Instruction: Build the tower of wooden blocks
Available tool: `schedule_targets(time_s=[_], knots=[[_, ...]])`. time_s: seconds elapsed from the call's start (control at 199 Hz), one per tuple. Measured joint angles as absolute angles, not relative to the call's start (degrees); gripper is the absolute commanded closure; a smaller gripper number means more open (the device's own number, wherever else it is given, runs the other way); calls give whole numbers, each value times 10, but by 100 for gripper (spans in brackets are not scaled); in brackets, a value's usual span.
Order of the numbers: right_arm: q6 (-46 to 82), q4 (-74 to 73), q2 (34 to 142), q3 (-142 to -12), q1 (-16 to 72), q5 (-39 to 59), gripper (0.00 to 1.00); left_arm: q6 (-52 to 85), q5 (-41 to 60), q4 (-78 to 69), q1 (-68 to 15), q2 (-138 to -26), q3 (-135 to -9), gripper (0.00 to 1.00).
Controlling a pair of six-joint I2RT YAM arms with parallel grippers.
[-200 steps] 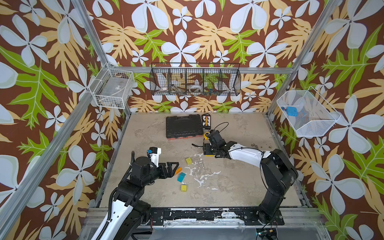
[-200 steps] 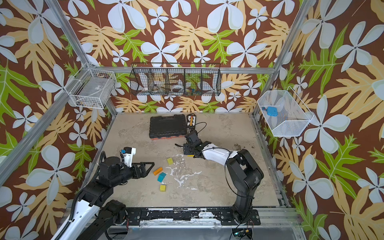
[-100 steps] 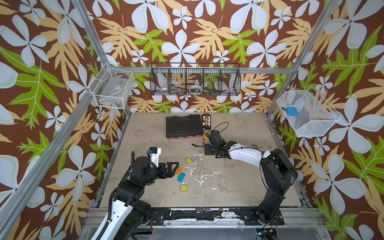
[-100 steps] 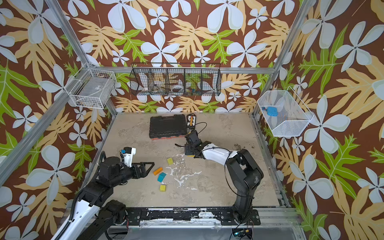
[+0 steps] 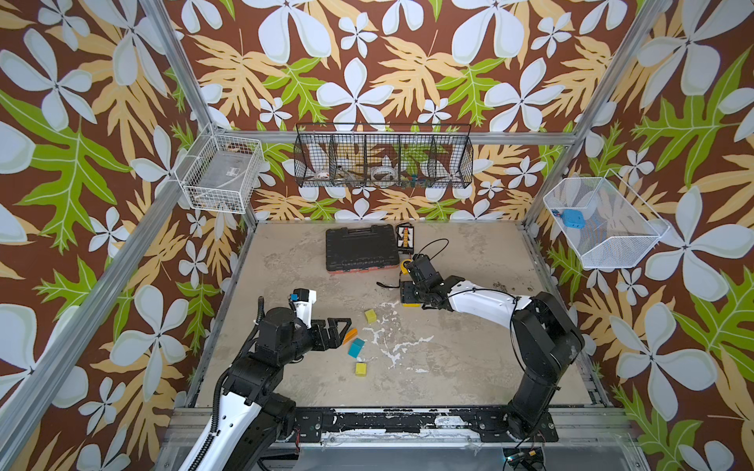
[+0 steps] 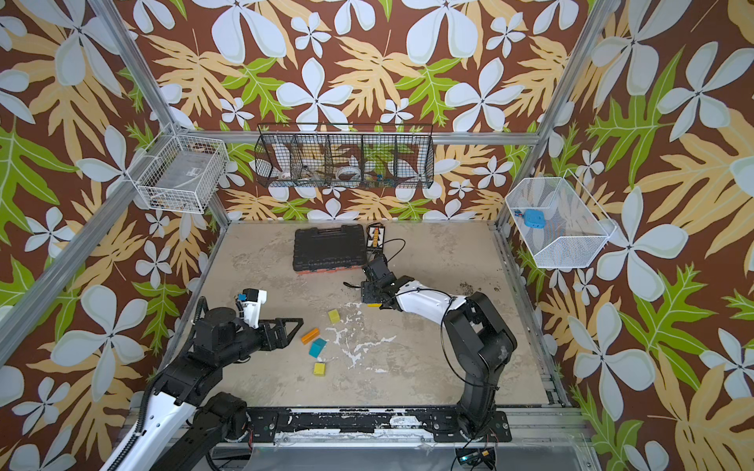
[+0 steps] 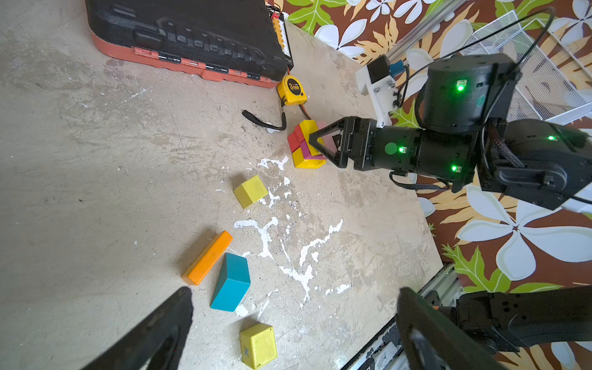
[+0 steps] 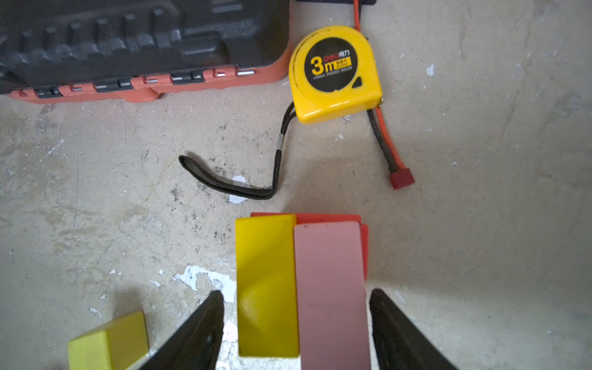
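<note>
Top views: left gripper jaws wide apart, beside orange wooden bar; right gripper over multicoloured wood-block tower, near black tool case.
Left wrist: teal wooden block, two yellow wooden cubes loose on floor.
Right wrist: jaws apart, straddling tower's top yellow bar and pink bar.
</note>
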State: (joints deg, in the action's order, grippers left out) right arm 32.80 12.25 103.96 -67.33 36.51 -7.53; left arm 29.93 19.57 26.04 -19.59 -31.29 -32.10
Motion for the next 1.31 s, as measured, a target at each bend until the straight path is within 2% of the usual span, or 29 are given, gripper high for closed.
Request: schedule_targets(time_s=[0.322,0.603,1.307], knots=[[328,137,1063,-703,366,-92,24,299,196,260,-196,-313,-321,0],[330,146,1065,-709,366,-98,29,299,196,260,-196,-312,-321,0],[339,148,1066,-709,366,-105,31,299,197,260,-196,-312,-321,0]])
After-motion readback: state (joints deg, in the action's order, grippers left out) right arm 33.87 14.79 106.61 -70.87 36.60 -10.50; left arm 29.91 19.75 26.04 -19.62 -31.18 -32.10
